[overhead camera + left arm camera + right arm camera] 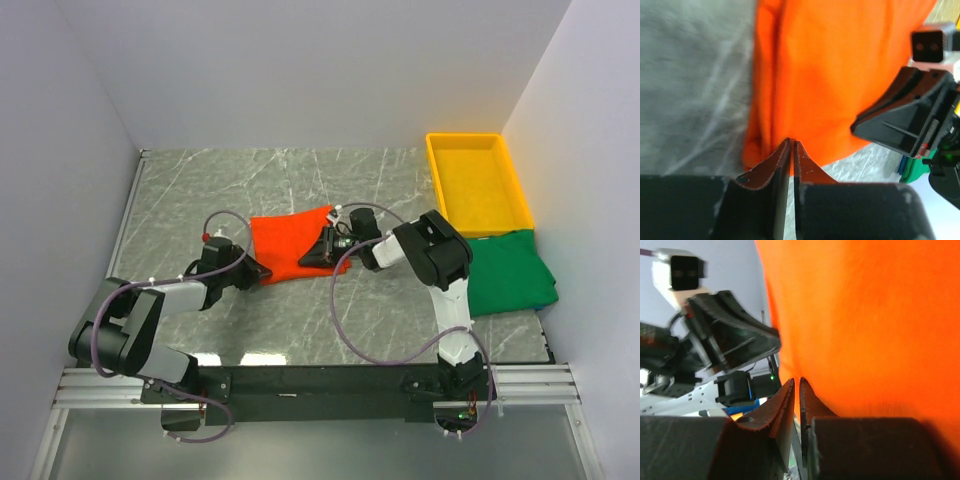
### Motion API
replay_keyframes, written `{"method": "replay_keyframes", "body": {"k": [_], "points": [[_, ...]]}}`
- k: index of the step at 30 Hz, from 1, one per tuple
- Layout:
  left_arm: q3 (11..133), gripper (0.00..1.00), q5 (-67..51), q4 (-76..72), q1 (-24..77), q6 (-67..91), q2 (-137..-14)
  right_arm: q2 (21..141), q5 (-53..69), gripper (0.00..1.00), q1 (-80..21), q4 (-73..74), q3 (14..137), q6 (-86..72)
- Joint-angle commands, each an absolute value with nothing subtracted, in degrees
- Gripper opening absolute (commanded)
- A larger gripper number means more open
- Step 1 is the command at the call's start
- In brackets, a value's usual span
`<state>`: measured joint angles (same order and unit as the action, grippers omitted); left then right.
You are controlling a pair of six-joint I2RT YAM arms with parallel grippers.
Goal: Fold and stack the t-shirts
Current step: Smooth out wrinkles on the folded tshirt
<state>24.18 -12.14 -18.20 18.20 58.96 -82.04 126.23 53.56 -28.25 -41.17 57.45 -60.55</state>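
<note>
The orange-red t-shirt (pixel 292 243) lies folded on the marble table top, mid-table. My left gripper (pixel 258 270) is at its near left corner. In the left wrist view the jaws (pixel 791 143) are shut empty against the orange cloth (pixel 840 75). My right gripper (pixel 314 255) is over the near middle of the shirt. Its jaws (pixel 797 381) are likewise shut empty against the orange cloth (pixel 865 315), which fills the right wrist view. The dark green t-shirt (pixel 510 270) lies flat at the right side of the table, beyond the right arm.
A yellow plastic tray (pixel 436 165) stands at the back right, just behind the green shirt. White walls close in the table on the left, back and right. The two grippers face each other closely across the orange shirt.
</note>
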Motion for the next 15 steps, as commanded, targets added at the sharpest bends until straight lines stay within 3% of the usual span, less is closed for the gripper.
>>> {"method": "replay_keyframes", "body": {"k": [1,8,15], "points": [[21.9,0.13,-10.4,-19.3,16.1,59.7,-82.7,127.7,52.3,0.15,-25.5,-44.4,54.3,-58.7],[20.6,0.12,-7.6,-12.0,13.7,57.7,-73.1,120.1,51.6,0.15,-21.4,-36.1,52.1,-51.6],[27.1,0.22,-5.6,-4.4,17.1,56.0,-61.4,109.3,52.7,0.16,-21.0,-30.5,51.3,-48.3]]}}
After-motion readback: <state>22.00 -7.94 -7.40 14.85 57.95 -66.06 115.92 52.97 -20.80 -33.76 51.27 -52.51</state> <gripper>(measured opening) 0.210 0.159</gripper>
